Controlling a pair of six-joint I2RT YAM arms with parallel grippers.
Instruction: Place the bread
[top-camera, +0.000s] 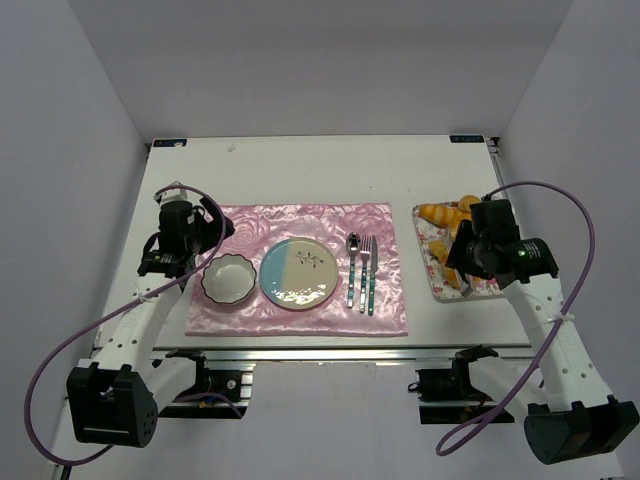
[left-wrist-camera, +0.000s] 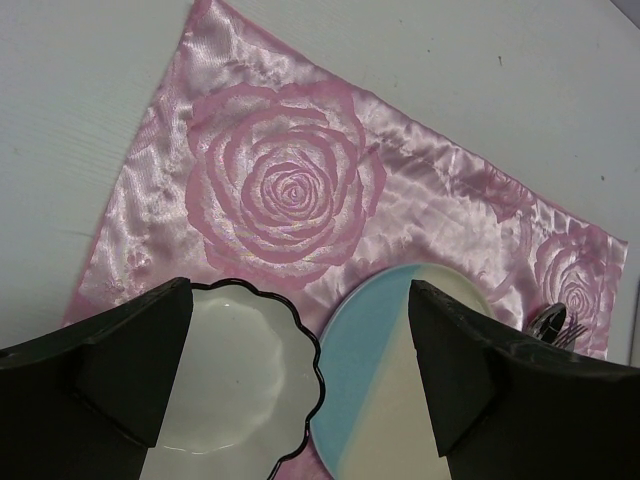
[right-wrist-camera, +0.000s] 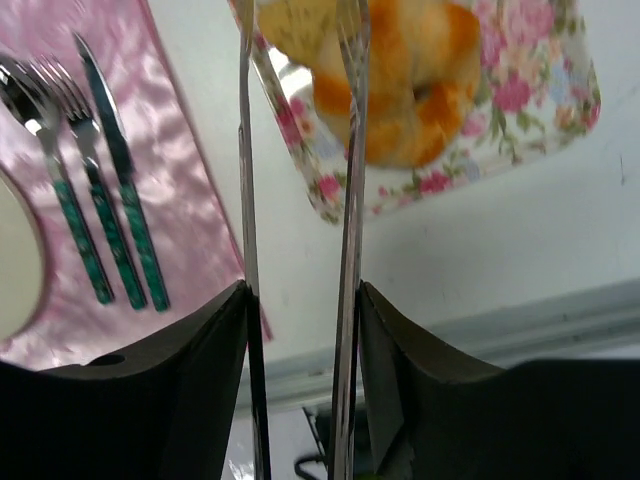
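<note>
Right gripper clenches metal tongs, their 2 tips reaching the bread on the floral tray; left gripper hangs released.

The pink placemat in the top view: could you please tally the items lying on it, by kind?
Bowl: 1
Plate: 1
Spoon: 1
Fork: 1
Knife: 1
Total: 5
</note>
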